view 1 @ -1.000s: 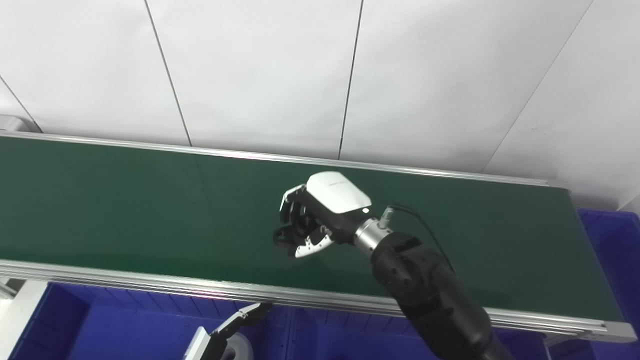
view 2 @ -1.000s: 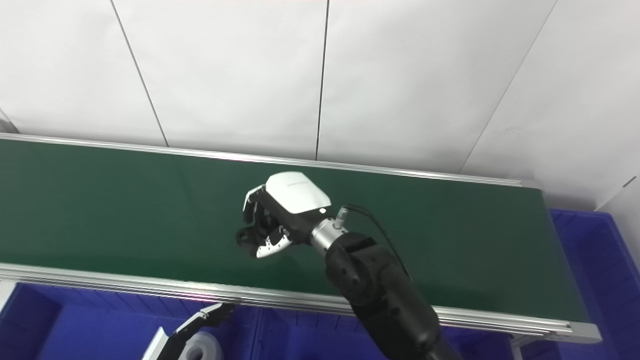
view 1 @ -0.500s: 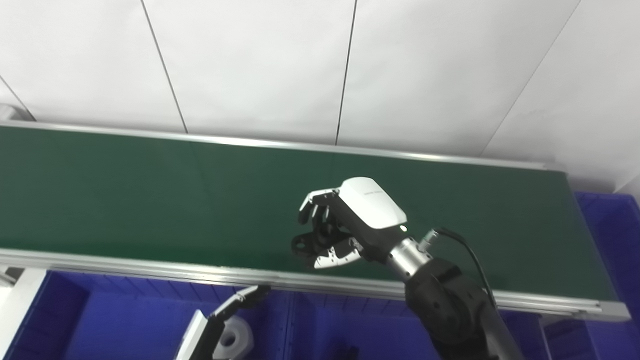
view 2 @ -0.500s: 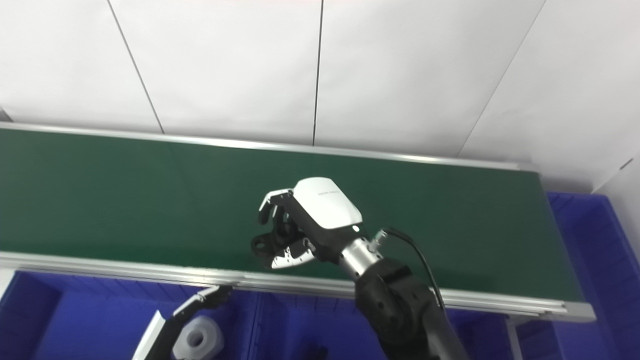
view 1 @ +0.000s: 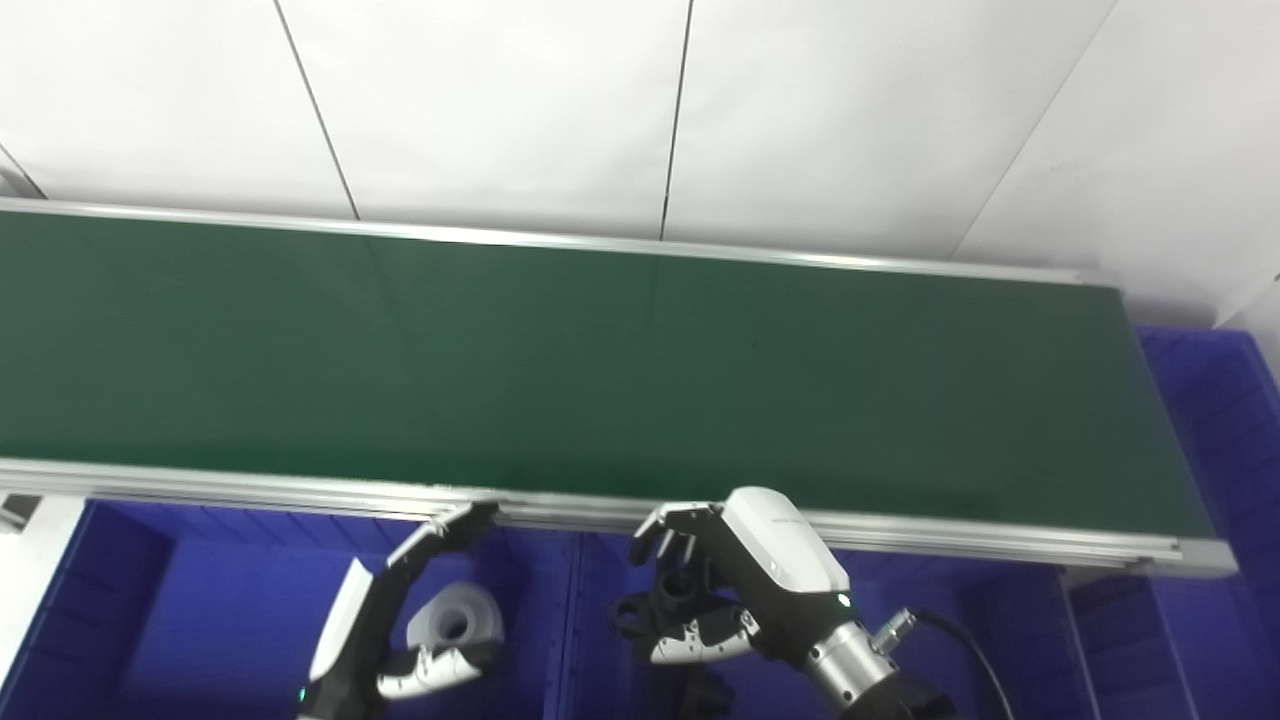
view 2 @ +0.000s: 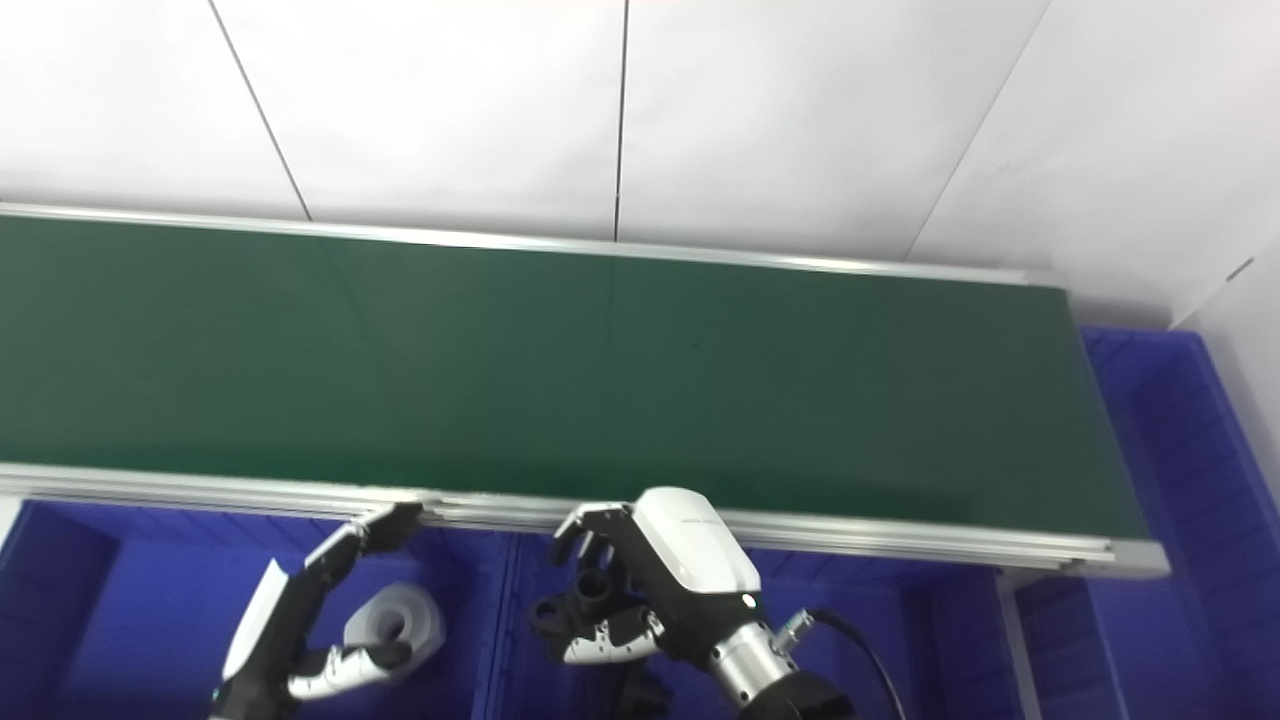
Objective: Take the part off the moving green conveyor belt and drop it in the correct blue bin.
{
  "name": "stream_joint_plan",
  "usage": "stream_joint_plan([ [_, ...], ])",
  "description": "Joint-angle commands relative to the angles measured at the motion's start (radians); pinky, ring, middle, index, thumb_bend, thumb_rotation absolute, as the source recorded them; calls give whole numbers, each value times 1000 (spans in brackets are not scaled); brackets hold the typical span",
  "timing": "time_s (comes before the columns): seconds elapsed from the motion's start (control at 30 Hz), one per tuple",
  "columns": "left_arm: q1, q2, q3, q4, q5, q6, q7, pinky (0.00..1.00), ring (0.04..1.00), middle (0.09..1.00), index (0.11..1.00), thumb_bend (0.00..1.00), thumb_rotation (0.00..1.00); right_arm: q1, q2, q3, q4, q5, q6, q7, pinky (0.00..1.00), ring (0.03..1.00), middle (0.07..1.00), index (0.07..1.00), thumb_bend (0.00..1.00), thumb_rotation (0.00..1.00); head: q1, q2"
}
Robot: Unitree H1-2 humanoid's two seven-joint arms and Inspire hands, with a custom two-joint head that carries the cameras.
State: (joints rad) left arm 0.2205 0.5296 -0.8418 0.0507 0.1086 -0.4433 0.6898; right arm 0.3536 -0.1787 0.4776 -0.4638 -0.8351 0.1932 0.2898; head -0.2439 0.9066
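Presently listed: part (view 1: 668, 592), a small dark, black piece, ring-like in outline so far as it shows, much of it hidden by the fingers (view 1: 668, 528) of the right hand (view 1: 735, 590); finer shape cannot be told. Location: enclosed within the curled fingers and thumb of the right hand, which are closed around it, the part sitting just under the fingertips and above the pale thumb. Right hand: white-backed, black beneath, held over a blue bin (view 1: 600, 600) on the near side of the conveyor belt (view 1: 600, 370), clear of the belt's aluminium rail (view 1: 900, 535). Left hand (view 1: 400, 620): fingers spread apart and extended, grasping nothing, its fingertip close to the rail; thumb stretched out below. White roll (view 1: 455, 620): a pale cylinder with a central hole, lying in the neighbouring blue bin (view 1: 200, 620) just beside the left hand's thumb, whether touching cannot be told. Belt surface: dark green, bare where visible. Further blue bin (view 2: 1180, 440) beyond the belt's right end. White panelled wall (view 1: 500, 100) behind.
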Motion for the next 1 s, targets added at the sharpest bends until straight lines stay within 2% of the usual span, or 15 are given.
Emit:
stream_joint_plan([
  [0.0,13,-8,38,-27,-4,-27,-40,754,782,802,799,736,749,16,-3,0,0,5,-62,-56,343,378,497,551,508,0,-5,8],
  [0.23,49,-44,150,-44,-29,-27,-177,737,776,801,801,738,744,30,0,-1,148,1,-66,-129,325,367,472,553,508,0,-8,37],
  [0.27,52,-48,164,-46,-32,-27,-196,743,777,800,800,741,747,24,1,2,171,-4,-54,-126,371,391,499,539,510,0,-8,40],
  [0.3,57,-54,182,-49,-40,-27,-220,747,777,798,795,746,742,17,3,6,185,-15,-31,-111,431,477,504,512,516,0,-9,45],
  [0.33,62,-61,198,-52,-42,-27,-238,747,777,798,795,747,741,13,6,10,191,-24,-8,-93,440,494,503,507,517,0,-12,49],
  [0.4,77,-77,232,-60,-52,-27,-278,730,777,797,793,752,742,6,11,15,176,-34,43,-37,508,585,633,499,505,113,-17,55],
  [0.43,83,-86,247,-61,-54,-27,-294,713,775,796,792,753,736,2,12,18,165,-43,78,4,552,636,685,633,519,296,-17,55],
  [0.5,91,-100,271,-65,-53,-27,-323,702,767,793,791,748,731,-6,8,32,139,-87,140,84,660,744,773,753,545,589,-18,62],
  [0.53,93,-103,281,-68,-49,-27,-337,707,766,793,794,739,729,-10,5,42,126,-116,168,121,718,794,814,806,587,788,-19,69],
  [0.6,99,-107,297,-73,-36,-27,-353,733,771,794,796,744,746,-17,-1,59,101,-168,203,181,810,860,869,864,644,960,-30,74],
  [0.67,105,-111,309,-77,-26,-27,-365,738,772,793,796,746,750,-17,-8,71,80,-203,215,217,828,874,881,875,654,984,-41,78],
  [0.7,107,-113,314,-78,-23,-27,-370,737,773,794,797,739,757,-16,-11,76,71,-217,216,228,884,936,952,912,663,994,-41,78],
  [0.77,106,-107,313,-77,-7,-27,-371,738,774,796,800,733,768,-3,-14,81,48,-240,208,233,948,978,988,954,677,999,-42,81],
  [0.87,107,-105,316,-80,-2,-27,-373,733,771,795,799,715,757,26,-2,69,22,-225,196,200,996,999,999,996,690,995,-43,82],
  [0.97,112,-106,320,-90,-3,-27,-375,722,764,788,792,699,747,71,19,45,-11,-156,161,126,983,1000,1000,1000,700,946,-45,87],
])
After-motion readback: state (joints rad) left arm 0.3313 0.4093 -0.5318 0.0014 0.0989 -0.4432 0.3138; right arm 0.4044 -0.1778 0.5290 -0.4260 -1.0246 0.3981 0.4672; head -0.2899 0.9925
